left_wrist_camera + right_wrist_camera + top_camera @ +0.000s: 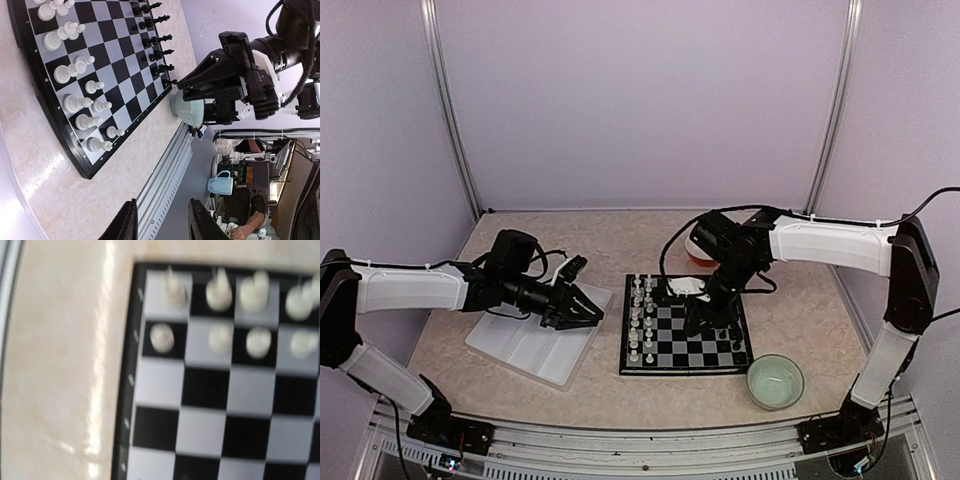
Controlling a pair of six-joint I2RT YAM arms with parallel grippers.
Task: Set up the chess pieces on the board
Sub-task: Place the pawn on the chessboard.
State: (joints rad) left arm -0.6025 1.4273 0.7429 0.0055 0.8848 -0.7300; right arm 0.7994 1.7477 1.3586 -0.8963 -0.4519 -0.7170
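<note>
Step in hand: populating the black side of the board, as I judge it. The white pieces stand in two files along its left edge in the top view. The black pieces form only a partial line along the opposite edge.
Right arm: the right gripper hangs over the middle of the board in the top view, well short of the black line.
Right jaws: whether they are together or clamped on a piece I cannot tell. The right wrist view is blurred and shows only white pieces at a board corner.
Left arm: the left gripper hovers over the white tray, left of the board, jaws apart with nothing between them.
Other things: a green bowl sits on the worktop just off the board's lower right corner.
Next move calls for: a steady vertical motion at the black edge. Its neighbours stand close and look easy to topple.
Risk: a sideways swing would likely sweep the row.
</note>
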